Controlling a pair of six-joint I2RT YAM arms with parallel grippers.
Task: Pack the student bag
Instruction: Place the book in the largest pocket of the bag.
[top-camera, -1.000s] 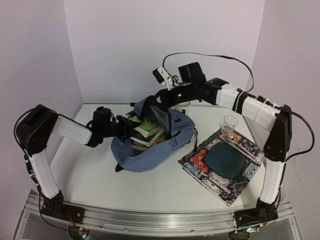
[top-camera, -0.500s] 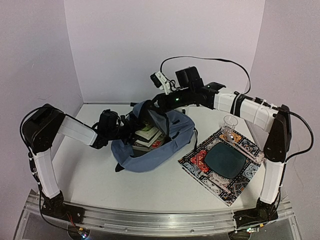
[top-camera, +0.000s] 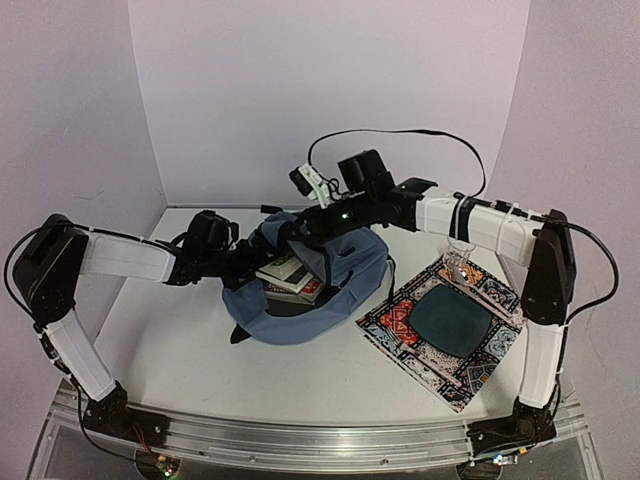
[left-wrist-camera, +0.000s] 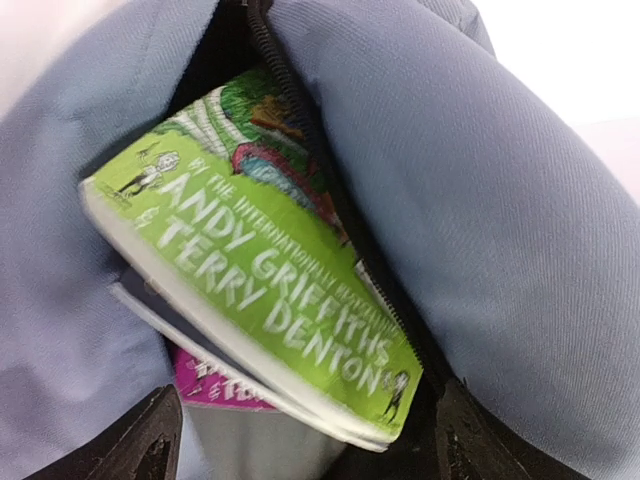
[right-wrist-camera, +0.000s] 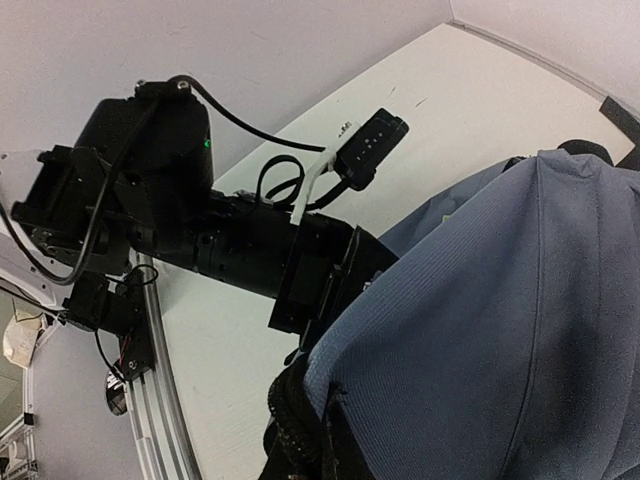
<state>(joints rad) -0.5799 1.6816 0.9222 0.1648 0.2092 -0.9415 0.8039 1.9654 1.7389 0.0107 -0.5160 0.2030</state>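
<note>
- The green softcover book (left-wrist-camera: 270, 290) reads "ANDY GRIFFITHS & TERRY DENTON" in white capitals. The smaller line above starts "BY THE INTERNATIONAL"; the rest is blurred.
- The student bag (top-camera: 300, 320), a large slate-blue soft fabric backpack, lies on the white table (top-camera: 180, 345), left of the patterned cloth mat (top-camera: 470, 375). Its zipped mouth is open.
- The left gripper (left-wrist-camera: 310, 455) is at the bag's mouth with its jaws spread wide. The green book lies between and beyond the fingers, not pinched.
- The right gripper (top-camera: 298, 232) is closed on the bag's upper edge and holds the fabric raised.
- Change from one second ago: the left jaws were narrow around the green book, which stood higher. The book stack now sits lower in the bag, and the left arm has drawn back a little.
- Left wrist view only: a magenta book (left-wrist-camera: 215, 385) lies under the green one, against the dark lining.
- Top view only: a dark square plate (top-camera: 450, 320) lies on the mat. A clear glass (top-camera: 460, 255) stands upright at the mat's far corner.
- Right wrist view only: the left gripper's black body is seen from outside, against the bag's rim.
</note>
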